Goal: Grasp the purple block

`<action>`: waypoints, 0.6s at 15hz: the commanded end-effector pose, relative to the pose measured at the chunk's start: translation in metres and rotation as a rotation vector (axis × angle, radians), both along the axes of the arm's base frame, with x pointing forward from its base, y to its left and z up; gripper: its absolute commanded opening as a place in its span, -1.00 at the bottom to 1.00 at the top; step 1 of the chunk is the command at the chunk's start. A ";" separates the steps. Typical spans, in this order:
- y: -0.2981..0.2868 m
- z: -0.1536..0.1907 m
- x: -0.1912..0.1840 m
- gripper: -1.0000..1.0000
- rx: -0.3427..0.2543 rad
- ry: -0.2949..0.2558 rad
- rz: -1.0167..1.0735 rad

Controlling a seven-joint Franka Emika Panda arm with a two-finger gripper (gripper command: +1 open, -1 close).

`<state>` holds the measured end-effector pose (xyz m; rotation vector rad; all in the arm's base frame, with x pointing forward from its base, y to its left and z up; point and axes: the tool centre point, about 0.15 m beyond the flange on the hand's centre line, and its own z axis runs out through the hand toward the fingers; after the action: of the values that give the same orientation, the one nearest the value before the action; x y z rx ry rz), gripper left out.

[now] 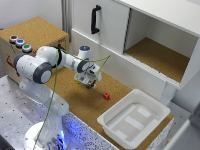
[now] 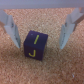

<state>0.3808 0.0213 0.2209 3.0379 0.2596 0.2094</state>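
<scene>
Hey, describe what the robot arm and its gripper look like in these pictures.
The arm is white with rounded joints and dark grey bands at the joints. A blue light ring sits on top near the wrist. Thin green cables run along it and hang down to the base. The gripper is white and black; its two fingers look pale grey and slim, tapering toward the tips.

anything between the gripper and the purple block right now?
Nothing visible. In the wrist view the purple block sits on bare cork between the open fingers of the gripper. The small red thing lies well off to the exterior view's right.
</scene>
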 end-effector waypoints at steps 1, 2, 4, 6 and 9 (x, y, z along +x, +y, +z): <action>-0.006 -0.017 0.026 -1.00 0.018 0.094 -0.018; -0.012 -0.019 0.026 -1.00 0.017 0.112 -0.014; -0.023 -0.014 0.029 -1.00 0.023 0.108 -0.001; -0.036 0.002 0.031 -1.00 0.037 0.072 0.007; -0.052 0.043 0.033 -1.00 0.057 0.050 0.040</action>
<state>0.3963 0.0011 0.2215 3.0477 0.2421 0.1947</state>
